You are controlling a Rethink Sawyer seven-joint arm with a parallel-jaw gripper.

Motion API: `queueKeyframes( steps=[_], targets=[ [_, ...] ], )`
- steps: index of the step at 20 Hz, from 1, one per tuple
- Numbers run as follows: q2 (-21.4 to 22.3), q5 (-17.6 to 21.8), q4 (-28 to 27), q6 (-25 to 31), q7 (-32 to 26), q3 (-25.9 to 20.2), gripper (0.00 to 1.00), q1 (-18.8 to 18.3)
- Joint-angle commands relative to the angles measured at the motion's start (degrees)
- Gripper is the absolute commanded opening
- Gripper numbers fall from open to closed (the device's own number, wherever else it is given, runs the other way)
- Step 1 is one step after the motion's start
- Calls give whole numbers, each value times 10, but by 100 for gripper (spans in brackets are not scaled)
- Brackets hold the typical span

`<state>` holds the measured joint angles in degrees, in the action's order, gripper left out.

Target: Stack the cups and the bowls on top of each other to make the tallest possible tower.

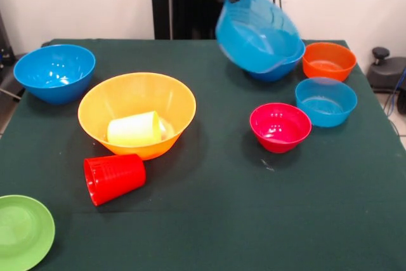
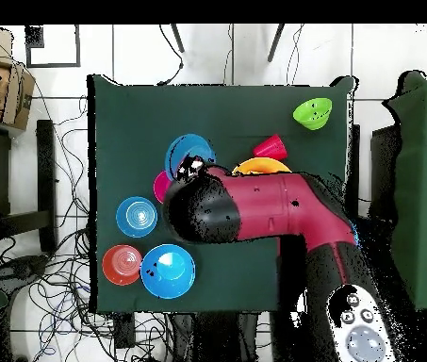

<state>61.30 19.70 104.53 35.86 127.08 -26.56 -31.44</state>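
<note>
From the front, we see a translucent blue bowl (image 1: 257,30) tilted in mid-air above a deep blue bowl (image 1: 282,66); the gripper holds it. It could slip. The big yellow-orange bowl (image 1: 136,113) holds 1 toppled yellow cup (image 1: 134,129), an unsteady base.

Overhead, the arm (image 2: 254,209) hides the base, risking collision.

arm (image 2: 273,212): mine, red and black, stretched across the table | gripper: under my wrist, closed on the translucent blue bowl
</note>
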Motion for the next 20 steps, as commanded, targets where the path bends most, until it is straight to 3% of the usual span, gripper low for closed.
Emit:
queueKeyframes(
  steps=[1,11,20],
  targets=[
    [-40,97,61,-9,-199,-60,0,-38],
    [-57,149,84,-47,-180,-88,0,-73],
    [-67,170,101,-60,-176,-124,0,-102]
  ],
)
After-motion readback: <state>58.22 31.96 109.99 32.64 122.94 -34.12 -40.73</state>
